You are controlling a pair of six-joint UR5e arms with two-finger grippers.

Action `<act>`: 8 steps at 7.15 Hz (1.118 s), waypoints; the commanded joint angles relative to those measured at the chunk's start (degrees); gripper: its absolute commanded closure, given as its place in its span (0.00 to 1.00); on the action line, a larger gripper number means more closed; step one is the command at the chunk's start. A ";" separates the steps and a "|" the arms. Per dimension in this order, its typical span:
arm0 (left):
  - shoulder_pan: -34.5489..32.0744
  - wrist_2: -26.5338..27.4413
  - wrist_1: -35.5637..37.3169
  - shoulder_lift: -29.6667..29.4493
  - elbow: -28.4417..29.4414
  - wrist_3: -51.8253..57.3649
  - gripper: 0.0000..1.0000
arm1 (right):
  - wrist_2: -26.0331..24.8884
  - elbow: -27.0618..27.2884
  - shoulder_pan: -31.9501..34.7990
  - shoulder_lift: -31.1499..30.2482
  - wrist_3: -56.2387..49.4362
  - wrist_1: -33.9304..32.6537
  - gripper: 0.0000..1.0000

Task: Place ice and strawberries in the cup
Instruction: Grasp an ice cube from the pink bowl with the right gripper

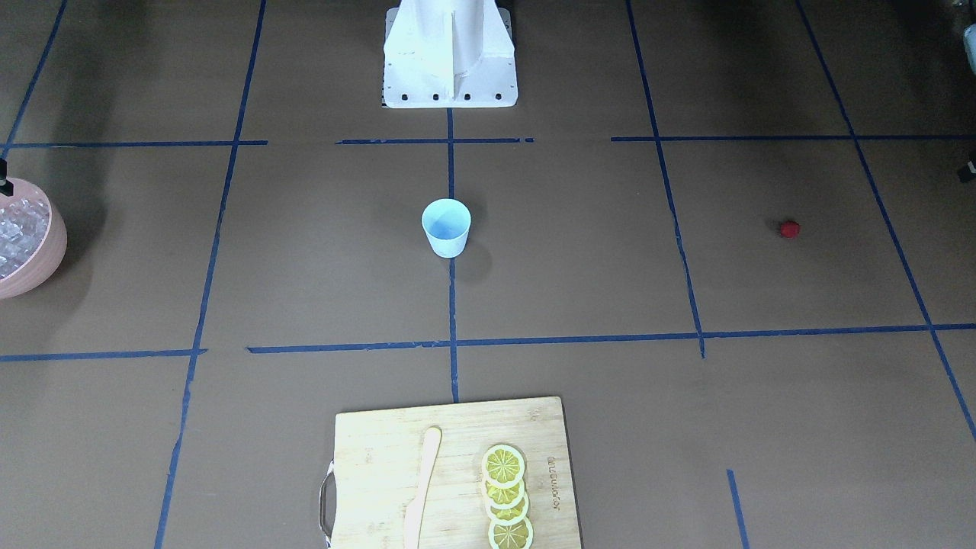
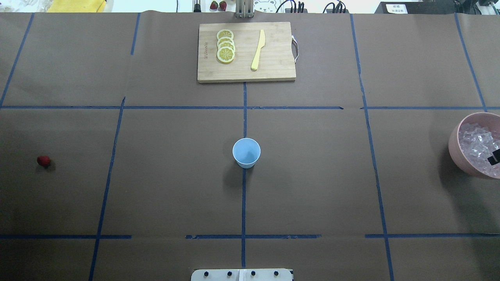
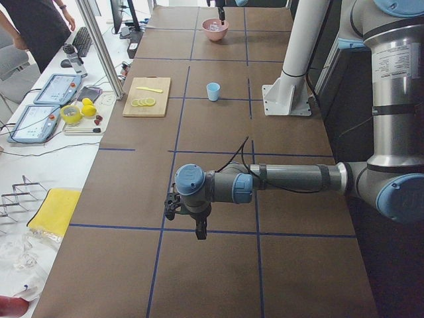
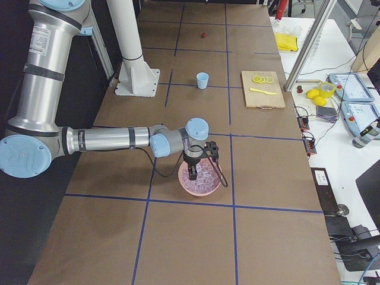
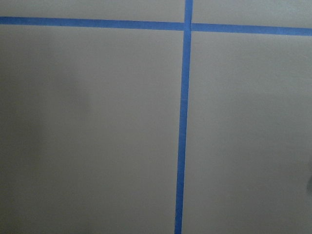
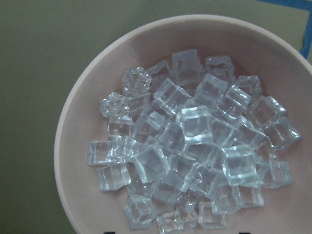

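Note:
The light blue cup (image 2: pixel 246 152) stands upright and empty at the table's middle; it also shows in the front view (image 1: pixel 446 227). The red strawberry (image 2: pixel 43 160) lies alone far out on the robot's left side. The ice (image 6: pixel 195 124) fills the pink bowl (image 2: pixel 455 144) at the far right. My right gripper (image 4: pixel 193 172) hangs just above the ice; two dark tips at the right wrist view's bottom edge stand wide apart, so it is open and empty. My left gripper (image 3: pixel 199 228) hovers low over bare table, beyond the strawberry; I cannot tell whether it is open.
A wooden cutting board (image 2: pixel 246 74) with lemon slices (image 2: pixel 225 47) and a yellow knife (image 2: pixel 258 50) lies at the far side of the table. The robot's white base (image 1: pixel 450 53) stands at the near side behind the cup. Blue tape lines cross the table.

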 commanded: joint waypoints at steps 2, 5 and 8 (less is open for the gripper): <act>0.07 -0.02 -0.02 0.06 -0.08 -0.08 0.00 | 0.06 -2.35 -1.19 3.41 8.86 0.02 0.15; -0.01 -0.02 -0.02 0.06 -0.16 -0.09 0.00 | 0.15 -4.47 -1.19 6.05 15.09 0.02 0.15; -0.01 -0.02 -0.02 0.06 -0.25 -0.09 0.00 | 0.23 -5.61 -1.19 5.97 15.39 0.03 0.17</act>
